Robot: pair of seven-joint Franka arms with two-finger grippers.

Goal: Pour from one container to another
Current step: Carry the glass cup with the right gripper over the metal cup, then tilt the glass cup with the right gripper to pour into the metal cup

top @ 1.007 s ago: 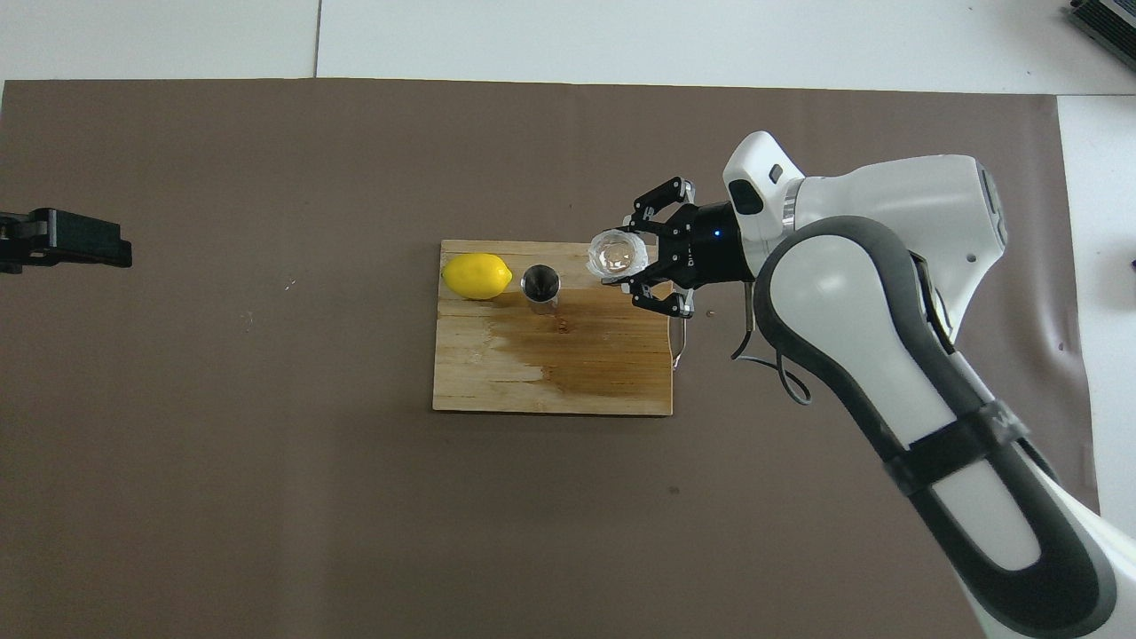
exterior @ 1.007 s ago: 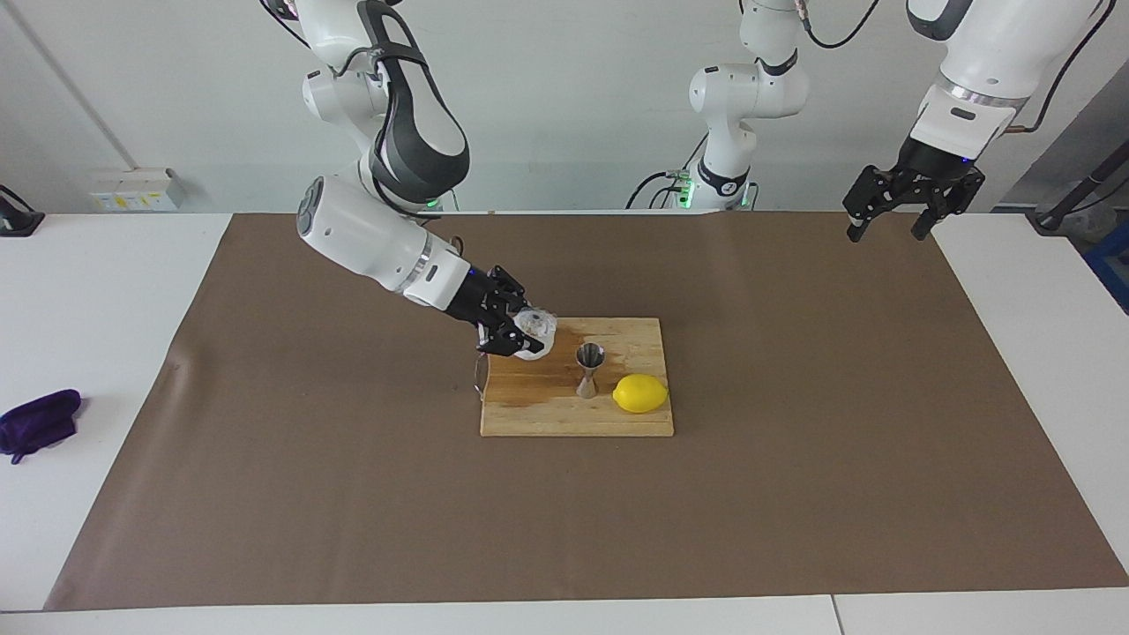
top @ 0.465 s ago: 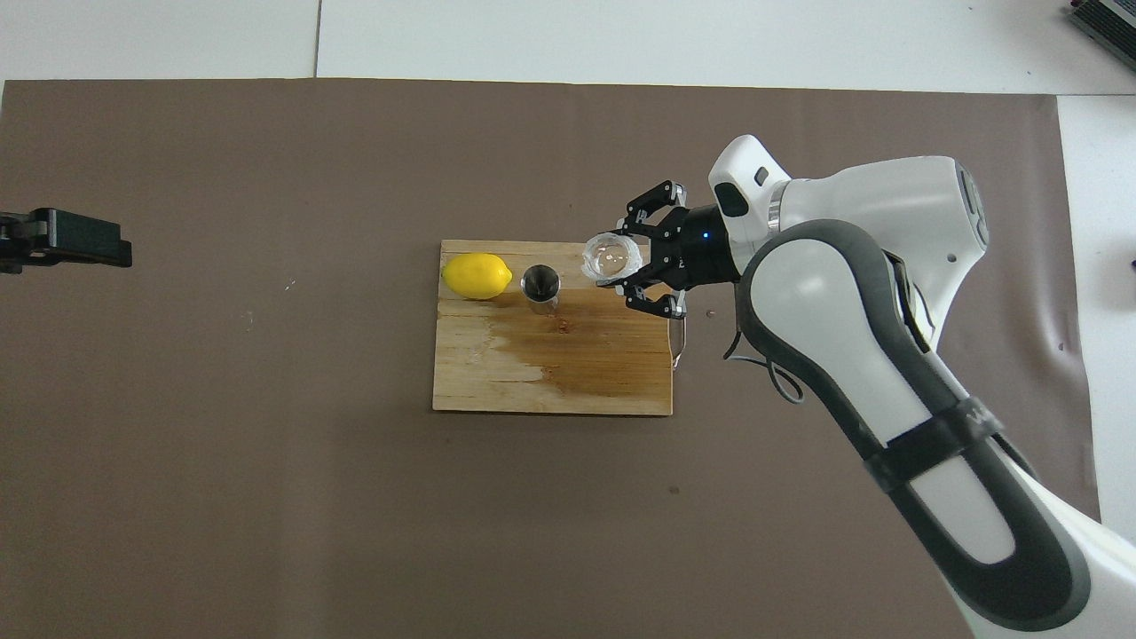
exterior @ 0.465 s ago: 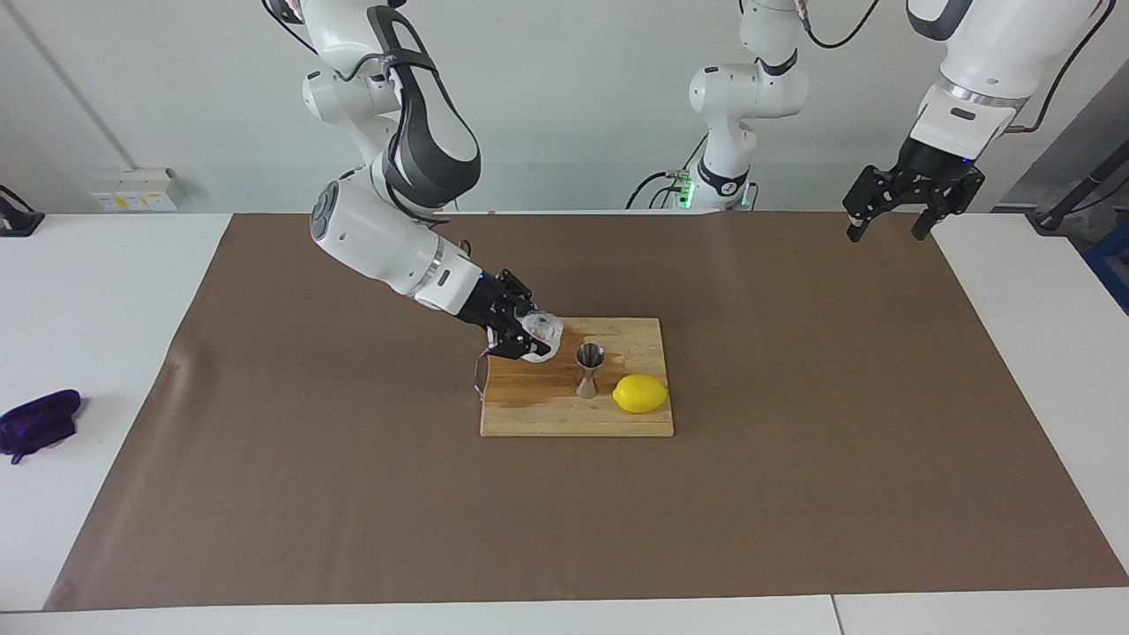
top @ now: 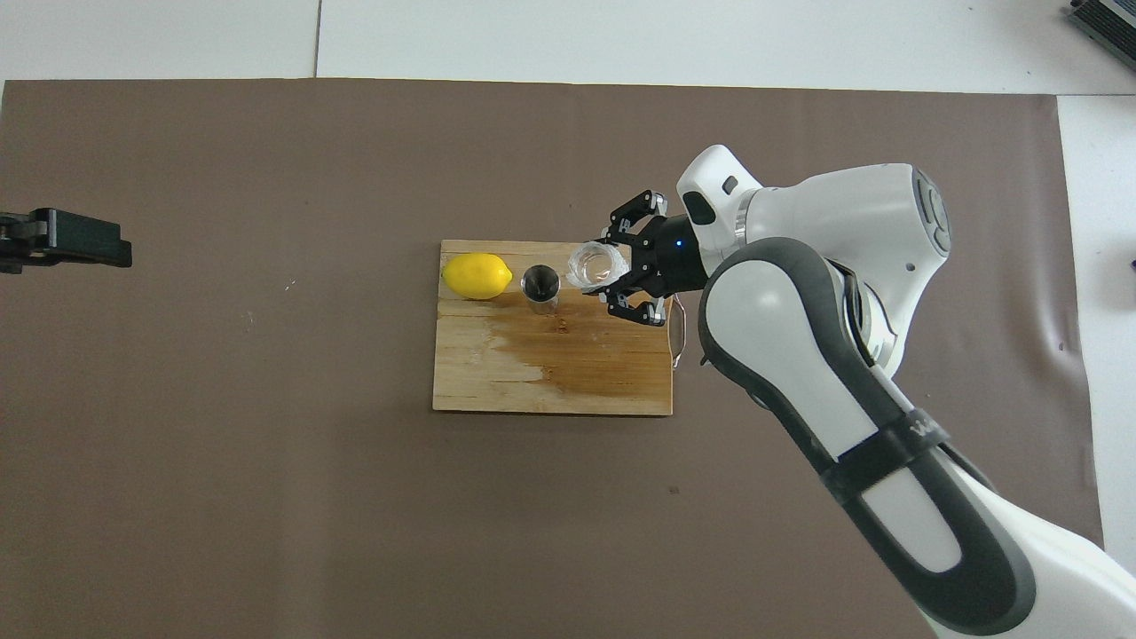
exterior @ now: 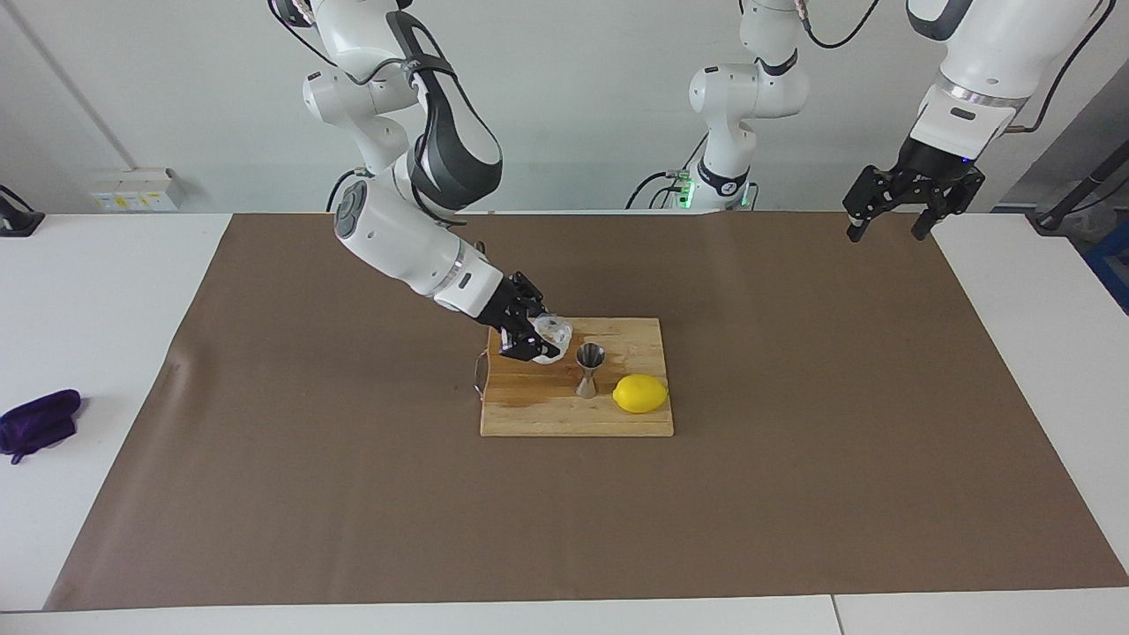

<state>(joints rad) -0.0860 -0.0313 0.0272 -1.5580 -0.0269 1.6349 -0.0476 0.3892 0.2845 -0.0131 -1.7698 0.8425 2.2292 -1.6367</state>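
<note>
Left hand waits with fingers spread, empty, raised over mat edge at left arm's end of worktop. Right hand clamped on glass cup, cup tilted, lifted over cutting board, just beside jigger. Jigger upright on board, between cup and lemon. Lemon beside jigger, toward left arm's end.

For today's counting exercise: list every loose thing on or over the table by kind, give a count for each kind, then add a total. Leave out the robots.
Glass cup: 1
Steel jigger: 1
Lemon: 1
Wooden cutting board: 1
Brown mat: 1
Purple cloth: 1
Total: 6
</note>
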